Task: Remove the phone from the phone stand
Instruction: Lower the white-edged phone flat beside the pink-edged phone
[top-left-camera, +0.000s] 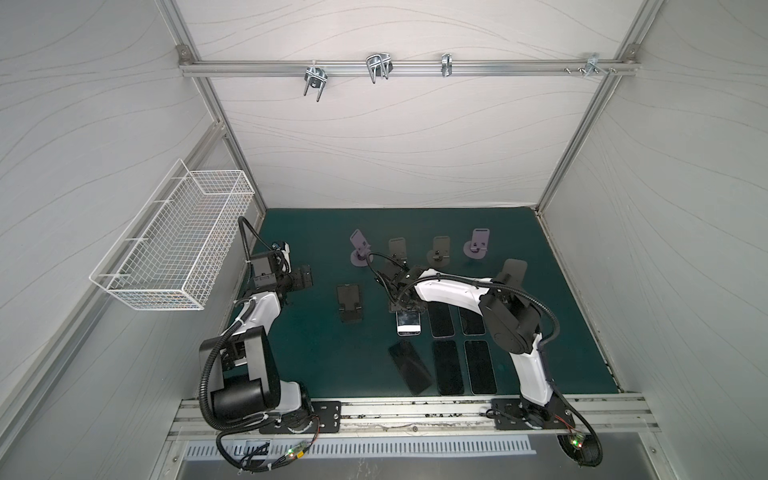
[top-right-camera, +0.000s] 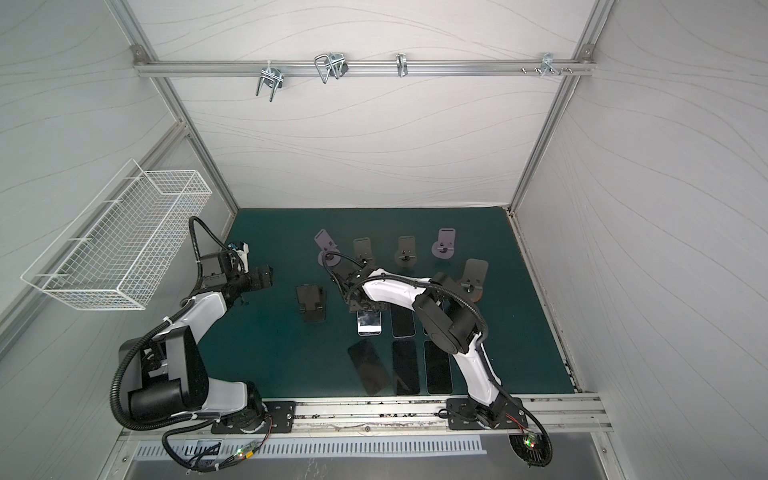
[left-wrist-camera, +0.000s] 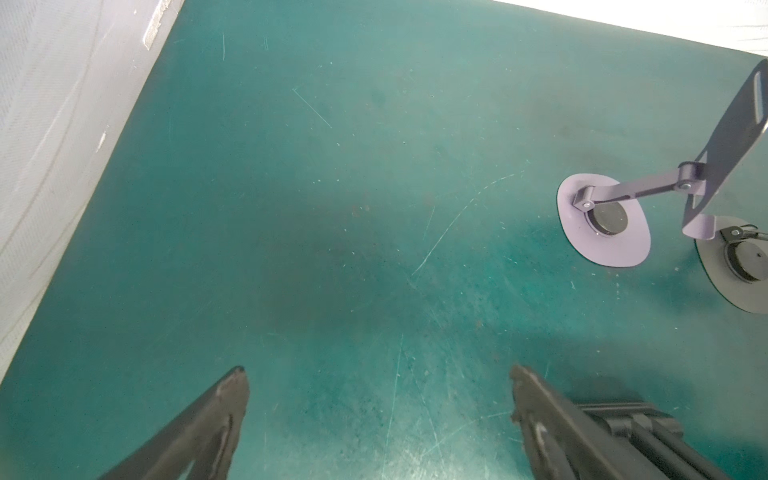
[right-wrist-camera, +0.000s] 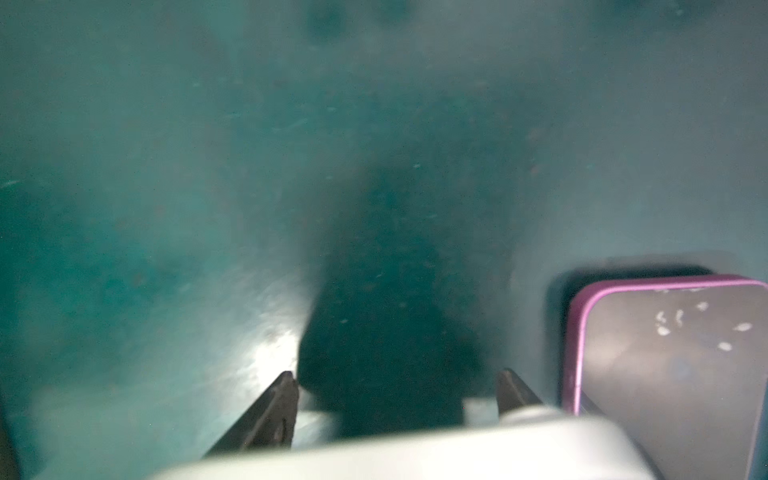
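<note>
**Phone pinched mid-bench; left side idle**

Pinched at its far end between the right fingers (top-left-camera: 409, 307): the silver phone (top-left-camera: 409, 323), at the middle of the green bench (top-left-camera: 316, 232) in both top views; near end jutting toward the near side from under the wrist. By the right wrist view, clamped across its two long edges, with the pale casing of the phone (right-wrist-camera: 415, 449) spanning the gap from one tip to the other. No telling whether any part touches a phone stand, hidden as that spot is below the wrist.

Just right of the phone, flat on the bench, a dark phone (top-left-camera: 440, 321), purple-rimmed in the right wrist view. Nearer, three more dark phones (top-left-camera: 448, 368) side by side, the leftmost skewed. Left of the phone and apart from it, a black stand (top-left-camera: 350, 305). Along the far side, a row of four stands (top-left-camera: 397, 249).

Spread wide with nothing between them, the left fingers (top-left-camera: 305, 279); above bare bench at the far left, near a lilac stand (left-wrist-camera: 602, 220).
</note>
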